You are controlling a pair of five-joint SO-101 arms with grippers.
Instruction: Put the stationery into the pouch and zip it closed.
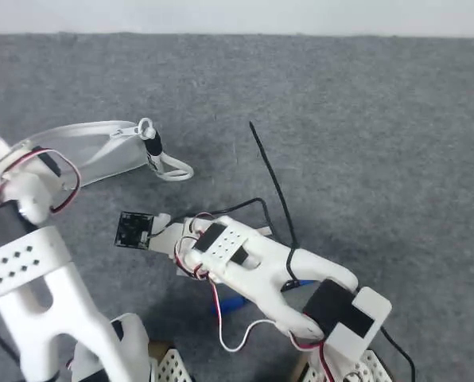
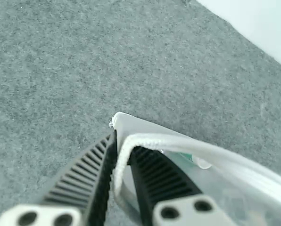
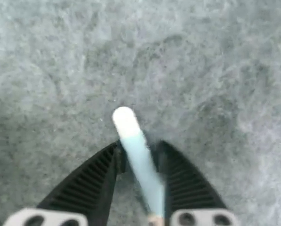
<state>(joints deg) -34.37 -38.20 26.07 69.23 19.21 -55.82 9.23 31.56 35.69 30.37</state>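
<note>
The clear pouch (image 1: 94, 155) with a white zip lies at the back left of the grey mat. My left gripper (image 2: 118, 146) is shut on the pouch's end edge (image 2: 131, 141), and a green item (image 2: 185, 157) shows inside. The zip pull ring (image 1: 145, 126) sits at the pouch's open mouth, where a white strap loop with a black band (image 1: 154, 151) sticks out. My right gripper (image 3: 139, 147) is closing on a pale blue pen (image 3: 131, 134) with a white tip, just above the mat. In the high view that gripper (image 1: 172, 239) hangs in front of the pouch mouth.
A thin black cable (image 1: 273, 183) runs across the mat behind the right arm. A blue object (image 1: 231, 303) is partly hidden under that arm. A white loop (image 1: 173, 169) lies by the pouch mouth. Bare grey mat stretches to the right and back.
</note>
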